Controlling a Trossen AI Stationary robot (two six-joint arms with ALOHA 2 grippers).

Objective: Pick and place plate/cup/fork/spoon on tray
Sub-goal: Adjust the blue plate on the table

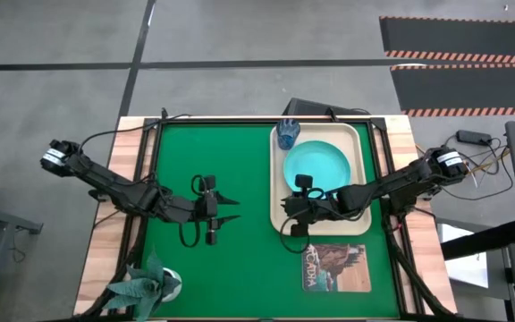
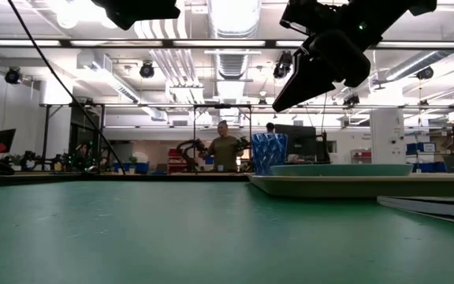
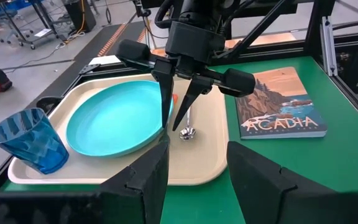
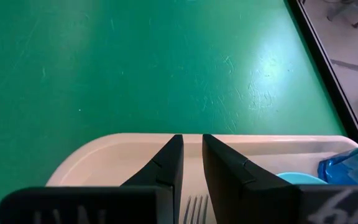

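The beige tray lies at the table's right and holds the turquoise plate and, in its far left corner, the blue cup. The fork lies on the tray's near left part. Its tines show between my right fingers, and the spoon's silver head shows beside the plate. My right gripper hovers above it, pointing down, only narrowly open and empty. My left gripper is open and empty over the green mat, left of the tray.
A printed Acadia book lies just near of the tray. A small potted plant stands at the near left corner. Black frame rails border the mat. People stand in the room beyond the table.
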